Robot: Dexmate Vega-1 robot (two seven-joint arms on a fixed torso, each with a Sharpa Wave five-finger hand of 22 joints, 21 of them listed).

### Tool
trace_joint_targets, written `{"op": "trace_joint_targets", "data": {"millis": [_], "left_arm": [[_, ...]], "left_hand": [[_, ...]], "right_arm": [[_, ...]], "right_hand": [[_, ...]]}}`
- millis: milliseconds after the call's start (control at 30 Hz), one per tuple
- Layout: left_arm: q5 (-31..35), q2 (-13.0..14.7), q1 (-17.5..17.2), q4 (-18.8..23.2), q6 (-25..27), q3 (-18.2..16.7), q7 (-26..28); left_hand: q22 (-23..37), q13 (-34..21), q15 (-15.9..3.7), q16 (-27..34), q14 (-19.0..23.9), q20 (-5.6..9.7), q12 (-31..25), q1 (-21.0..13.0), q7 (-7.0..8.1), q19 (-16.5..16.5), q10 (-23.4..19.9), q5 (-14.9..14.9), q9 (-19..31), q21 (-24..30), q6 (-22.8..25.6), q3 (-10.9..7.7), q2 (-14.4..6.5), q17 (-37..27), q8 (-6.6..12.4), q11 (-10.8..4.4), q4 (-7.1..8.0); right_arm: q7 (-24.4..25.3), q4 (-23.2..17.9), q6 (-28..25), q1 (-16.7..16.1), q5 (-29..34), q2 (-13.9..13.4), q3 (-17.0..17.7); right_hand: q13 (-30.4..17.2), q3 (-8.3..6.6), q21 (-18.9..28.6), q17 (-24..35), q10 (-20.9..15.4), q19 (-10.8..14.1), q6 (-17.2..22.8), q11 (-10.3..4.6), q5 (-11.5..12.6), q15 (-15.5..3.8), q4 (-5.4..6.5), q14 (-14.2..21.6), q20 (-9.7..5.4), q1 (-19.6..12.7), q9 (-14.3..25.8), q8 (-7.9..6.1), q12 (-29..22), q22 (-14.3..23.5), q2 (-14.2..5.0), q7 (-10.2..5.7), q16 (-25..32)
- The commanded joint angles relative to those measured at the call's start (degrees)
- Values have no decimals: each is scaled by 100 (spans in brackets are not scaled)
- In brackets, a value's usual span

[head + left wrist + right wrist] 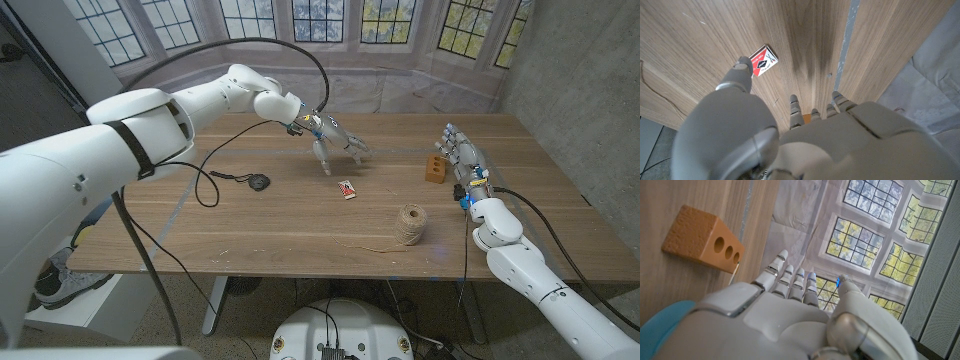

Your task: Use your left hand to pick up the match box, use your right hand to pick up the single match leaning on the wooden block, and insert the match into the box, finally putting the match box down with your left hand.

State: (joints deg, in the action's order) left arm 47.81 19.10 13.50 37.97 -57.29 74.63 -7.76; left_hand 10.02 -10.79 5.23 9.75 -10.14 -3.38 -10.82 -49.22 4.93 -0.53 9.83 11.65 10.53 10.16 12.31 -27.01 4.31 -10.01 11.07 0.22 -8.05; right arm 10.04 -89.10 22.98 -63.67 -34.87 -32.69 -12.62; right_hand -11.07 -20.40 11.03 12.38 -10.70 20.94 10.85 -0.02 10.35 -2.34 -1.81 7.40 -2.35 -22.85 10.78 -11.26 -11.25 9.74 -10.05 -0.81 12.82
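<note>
Twine spool (408,225) sits nearest the head camera, toward the table's (250,225) front edge, with a loose strand trailing off it. Match box (346,189) lies flat on the wood just behind the spool and toward the robot's left, red label up, untouched.

Left hand (335,142) hovers behind the match box, fingers apart and pointing down, holding nothing. In the left wrist view one fingertip (742,66) lines up close to the box (763,60), but contact can't be told from that angle; the head view suggests a gap.

Right hand (462,160) points level and forward just beside the wooden block (435,167), fingers straight and side by side, empty. Right wrist view shows the block (702,240) with three holes and a thin pale stick, likely the match (734,272), at its lower edge.

Black cable puck (259,182) is well left of the box.

Risks, judged:
- Box is low and flat; fingers coming down off-centre could skate it across the wood instead of pinching it.
- Match is thin and only leaning; a nudge to the block would probably drop it flat, much harder to grab.
- Twine strand lies near the box; a drag could snag it.
</note>
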Motion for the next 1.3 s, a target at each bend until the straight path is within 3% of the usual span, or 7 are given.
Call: {"op": "trace_joint_targets", "data": {"millis": [33, 333, 733, 1033, 1300], "left_arm": [[-203, 119, -147, 267, 146, -46, -351], [-211, 120, -201, 295, 178, -103, -447], [7, -111, -156, -120, 157, 73, -27], [132, -315, -80, -489, 152, 337, 430], [254, -172, -118, -276, 269, 445, 792]], "left_hand": [[9, -28, 25, 43, -411, 13, -40, 4, 1, -25, 376, -4, 7, 43, 154, 24, -73, -19, 61, 37, -2], [8, -21, 16, 63, -413, 15, -85, 42, -11, -25, 330, -27, 4, 71, 668, 63, -147, -18, 190, 84, 26], [8, -18, 5, 70, -400, 30, -85, 48, -30, -16, 346, -32, 3, 81, 504, 84, -164, -17, 81, 71, 21], [7, -18, -8, 76, -388, 43, -89, 29, -125, 3, 355, -32, 5, 92, 406, 92, -176, -17, 26, 89, 4], [6, -17, -30, 114, -263, 69, -140, -15, -153, 114, 232, -33, 9, 131, 517, 97, -191, -16, 55, 24, -26]], "right_arm": [[-16, 44, 111, -48, 0, 41, 22], [-44, 111, 159, -38, -7, 75, 11], [-88, 222, 211, 6, -25, 106, 2], [-128, 365, 311, 46, -30, 165, -15], [-152, 473, 414, 66, -28, 221, -29]], "right_hand": [[-25, -30, 21, 32, 3, 59, 21, 24, -9, -50, -31, 57, -94, 13, 15, 0, -12, 8, 12, 13, 52], [-25, -32, 20, 33, 3, 60, 31, 11, -9, -44, -36, 58, -96, 14, 15, -3, -13, 8, 12, 11, 53], [-26, -34, 19, 33, 3, 61, 31, 22, -8, -46, -42, 61, -95, 16, 15, -2, -13, 8, 12, 10, 54], [-27, -33, 18, 36, 0, 61, 36, 14, -9, -46, -42, 52, -95, 24, 15, -3, -15, 8, 12, 9, 52], [-27, -34, 17, 37, -1, 61, 36, 27, -9, -50, -42, 55, -93, 29, 16, -2, -15, 8, 10, 13, 54]]}}
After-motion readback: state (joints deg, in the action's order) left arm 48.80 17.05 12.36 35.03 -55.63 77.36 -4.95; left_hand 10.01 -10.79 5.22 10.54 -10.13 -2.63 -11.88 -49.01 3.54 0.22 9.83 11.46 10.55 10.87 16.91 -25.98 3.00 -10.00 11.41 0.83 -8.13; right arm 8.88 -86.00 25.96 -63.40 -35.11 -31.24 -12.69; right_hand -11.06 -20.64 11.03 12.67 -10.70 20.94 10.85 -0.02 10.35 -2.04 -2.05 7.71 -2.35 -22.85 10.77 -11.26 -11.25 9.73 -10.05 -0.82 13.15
